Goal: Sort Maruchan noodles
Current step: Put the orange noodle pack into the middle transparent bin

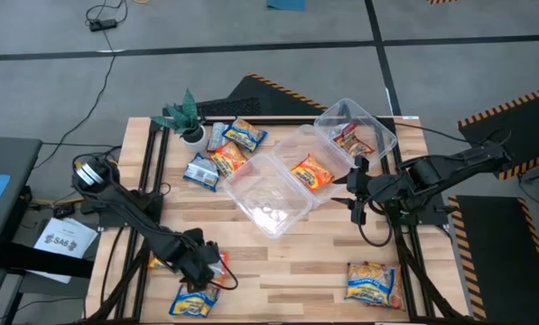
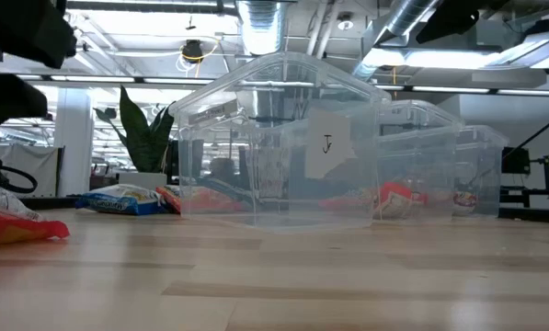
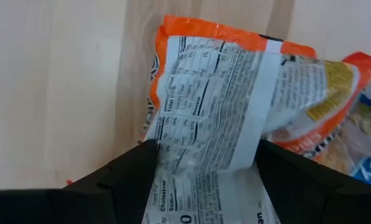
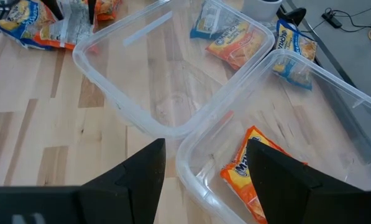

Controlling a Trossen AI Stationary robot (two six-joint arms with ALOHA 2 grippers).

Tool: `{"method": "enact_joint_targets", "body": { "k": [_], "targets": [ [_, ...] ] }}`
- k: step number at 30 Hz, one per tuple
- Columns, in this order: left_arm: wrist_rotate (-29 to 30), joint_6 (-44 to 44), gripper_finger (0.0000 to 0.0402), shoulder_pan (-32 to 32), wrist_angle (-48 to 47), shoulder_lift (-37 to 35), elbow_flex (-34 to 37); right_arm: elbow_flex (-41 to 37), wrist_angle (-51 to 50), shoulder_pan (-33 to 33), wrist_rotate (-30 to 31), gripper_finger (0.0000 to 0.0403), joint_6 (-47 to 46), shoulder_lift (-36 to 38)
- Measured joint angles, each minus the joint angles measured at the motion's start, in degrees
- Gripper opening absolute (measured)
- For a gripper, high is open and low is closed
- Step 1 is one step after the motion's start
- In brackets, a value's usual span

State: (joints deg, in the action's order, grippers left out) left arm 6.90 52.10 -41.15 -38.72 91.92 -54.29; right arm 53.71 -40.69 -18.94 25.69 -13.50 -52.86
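Note:
My left gripper (image 1: pixel 201 264) is at the table's near-left, part open around an orange noodle packet (image 3: pixel 216 81) whose white label side faces the wrist camera. A blue-and-yellow packet (image 1: pixel 195 301) lies just nearer than it. My right gripper (image 1: pixel 359 194) hangs open over the rim of the middle clear tub (image 4: pixel 191 149), touching nothing. That tub holds one orange packet (image 1: pixel 311 171). The far tub (image 1: pixel 377 122) holds a dark red packet (image 1: pixel 350 140), and the near tub (image 1: pixel 242 203) shows no packet. More packets (image 1: pixel 224 153) lie flat beside the plant. My left gripper's two fingers stand open around the orange packet, one on each long side, with the label panel (image 3: pixel 173 155) between them. The fingers come from above. In the low view the packet's red edge (image 2: pixel 26 230) sits at the tabletop.
A small potted plant (image 1: pixel 186 117) stands at the far left. A blue-and-yellow packet and an orange-brown one lie at the near-right corner. Bare wood stretches along the near middle of the table (image 1: pixel 287 271). The three tubs stand touching in a diagonal row.

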Motion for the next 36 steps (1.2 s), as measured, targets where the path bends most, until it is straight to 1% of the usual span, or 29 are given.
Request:
{"method": "enact_joint_targets", "body": {
  "k": [5, 8, 10, 12, 15, 16, 21, 28, 32, 36],
  "targets": [
    [0.7, 0.7, 0.0256, 0.2, -0.5, -0.1, 0.1, 0.0, 0.0, 0.0, 0.1, 0.0245, 0.0, 0.0],
    [0.6, 0.1, 0.0231, 0.8, -1.2, -0.2, 0.1, 0.0, 0.0, 0.0, 0.1, 0.0245, 0.0, 0.0],
    [-0.4, -0.5, 0.0194, 1.5, -1.3, -0.2, 0.1, 0.0, 0.1, 0.0, 0.1, 0.0245, 0.0, 0.0],
    [-2.0, -1.4, 0.0137, 2.2, -1.3, -0.5, 0.1, 0.0, 0.1, 0.0, 0.1, 0.0245, 0.0, 0.0],
    [-3.5, -4.0, 0.0035, 3.3, -1.7, -1.7, -0.2, 0.0, 0.1, 0.0, 0.1, 0.0245, 0.0, 0.0],
    [-3.6, -4.4, 0.002, 3.4, -1.8, -2.6, -0.3, 0.0, 0.1, 0.0, 0.1, 0.0245, 0.0, 0.0],
    [0.0, -5.8, 0.0005, 3.9, -2.0, -9.1, -1.4, 0.0, 0.2, 0.0, 0.1, 0.0245, 0.0, 0.0],
    [8.9, -6.3, 0.0001, 4.0, -5.3, -19.5, -3.5, 0.0, 0.4, 0.0, 0.1, 0.0245, 0.0, 0.0],
    [14.6, -12.3, 0.0, 5.3, -5.6, -24.7, -4.6, 0.0, 0.5, 0.0, 0.1, 0.0245, 0.5, 0.0],
    [19.8, -21.9, 0.0, 8.1, -5.3, -28.7, -5.6, 0.0, 0.6, 0.0, 0.4, 0.0245, 0.5, 0.0]
  ]
}}
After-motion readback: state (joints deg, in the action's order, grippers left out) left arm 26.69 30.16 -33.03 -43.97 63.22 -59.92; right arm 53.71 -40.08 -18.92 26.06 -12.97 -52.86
